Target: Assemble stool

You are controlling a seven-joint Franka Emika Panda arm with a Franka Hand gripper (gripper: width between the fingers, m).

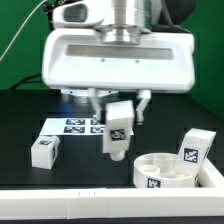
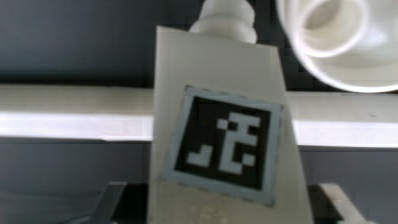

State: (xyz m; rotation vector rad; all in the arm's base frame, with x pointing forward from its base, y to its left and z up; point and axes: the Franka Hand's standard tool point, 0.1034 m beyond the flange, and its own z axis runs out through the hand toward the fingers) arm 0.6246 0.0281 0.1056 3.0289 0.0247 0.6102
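I see claw (image 1: 120, 108) clamped on one leg (image 1: 118, 132) | leg hangs above table (image 1: 85, 168) | seat (image 1: 160, 172) nearby

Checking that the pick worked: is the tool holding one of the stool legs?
Yes, in the exterior view the tool grips a tagged leg between its fingers.

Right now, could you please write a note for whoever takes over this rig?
Hand: shut on a white blocky tagged plastic leg, above the table.
Round white plastic seat: the exterior view's right; second white leg at its rim, whether fitted I cannot tell.
Third white leg: lying loose, the exterior view's left.
Done: one leg picked up.
Left: fit the held leg, then the loose one.
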